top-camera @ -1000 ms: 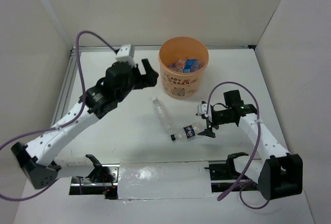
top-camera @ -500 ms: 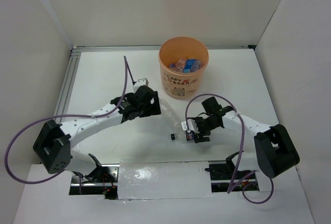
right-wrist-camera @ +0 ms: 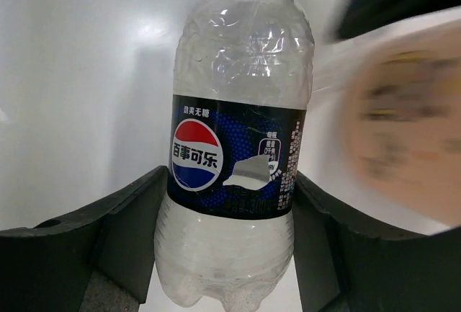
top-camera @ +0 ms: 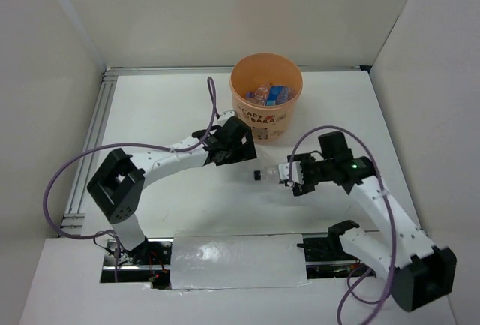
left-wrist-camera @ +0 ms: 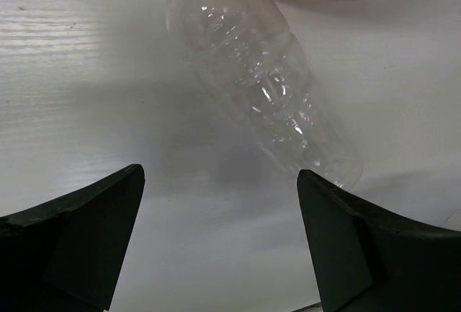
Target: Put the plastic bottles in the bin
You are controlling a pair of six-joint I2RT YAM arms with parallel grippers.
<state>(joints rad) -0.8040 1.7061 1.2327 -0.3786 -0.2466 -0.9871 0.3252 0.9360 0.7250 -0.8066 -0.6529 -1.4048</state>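
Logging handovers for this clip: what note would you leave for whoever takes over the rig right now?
Right hand: shut on the Pepsi-labelled bottle, short of the bin.
Left hand: open, above the unlabelled clear bottle lying on the table beside the bin.
Done: several bottles in the bin.
Left: drop the Pepsi bottle in, then grasp and bin the clear one.

The bin (top-camera: 264,124) is translucent orange, with dark lettering and a cartoon print on its side, and a blue-labelled bottle (top-camera: 277,94) shows inside. The dark-banded bottle (right-wrist-camera: 234,161) is clear with a black cap; its navy band carries a red, white and blue roundel and white characters. The bare bottle (left-wrist-camera: 266,88) is colourless. The right fingers (right-wrist-camera: 122,218) and left fingers (left-wrist-camera: 79,233) are black, the counter (top-camera: 150,115) is white, and the cables (top-camera: 67,182) are purple.
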